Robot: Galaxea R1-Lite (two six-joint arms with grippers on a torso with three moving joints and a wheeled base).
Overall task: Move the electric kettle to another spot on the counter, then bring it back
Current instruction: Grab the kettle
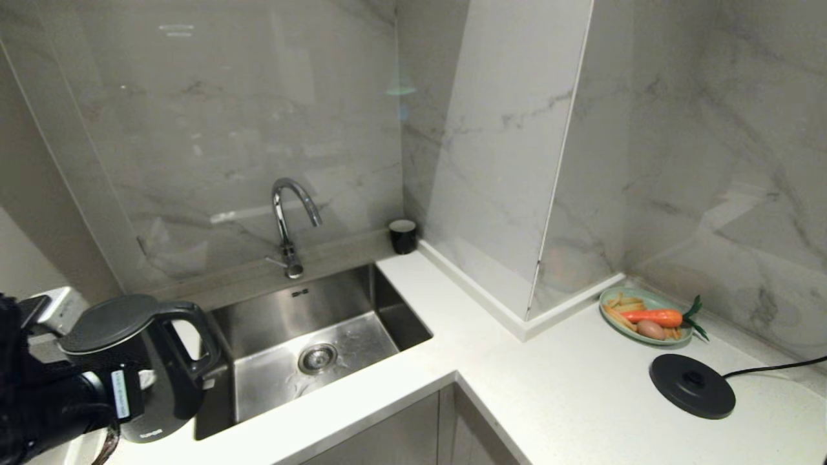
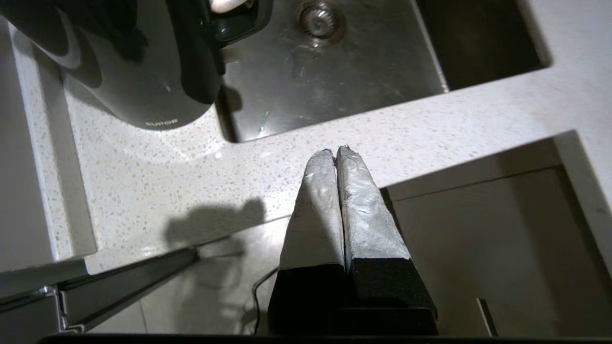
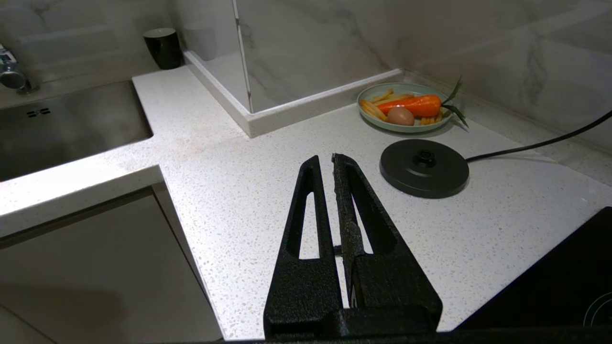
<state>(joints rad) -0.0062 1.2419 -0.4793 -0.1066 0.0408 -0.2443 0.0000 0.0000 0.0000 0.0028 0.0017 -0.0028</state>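
Note:
The electric kettle stands upright on the counter at the left of the sink, its loop handle turned toward the basin. In the head view my left arm covers part of its body. The left wrist view shows the kettle apart from my left gripper, which hangs shut and empty over the counter's front edge. My right gripper is parked above the counter near the corner, shut with nothing between its fingers.
The black corded base disc lies at the right, with a green plate of toy food behind it. A steel sink with its tap, a small black cup and the black hob also border the worktop.

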